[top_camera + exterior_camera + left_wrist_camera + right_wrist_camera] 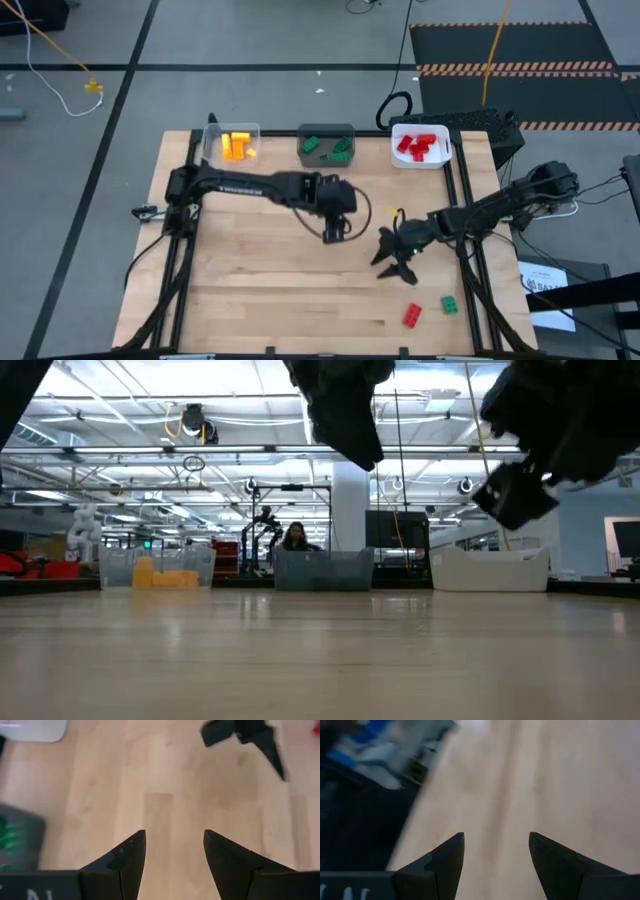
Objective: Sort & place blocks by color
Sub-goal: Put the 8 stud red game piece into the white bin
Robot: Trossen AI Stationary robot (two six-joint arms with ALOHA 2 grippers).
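Your right gripper [400, 268]: fingers spread, holding nothing; red block [412, 315] and green block [450, 304] lie near, apart. Your left gripper [335, 235]: parted, empty, mid-table.

Two matte black, multi-jointed arms are showing thick rounded housings, the left arm [245, 186] carrying faint white lettering along its long link. Thin black cables are trailing beside the right arm [500, 205]. Each gripper, the left gripper [174, 860] and the right gripper [496, 857], is presenting two dark, wedge-shaped fingers tapering to points.
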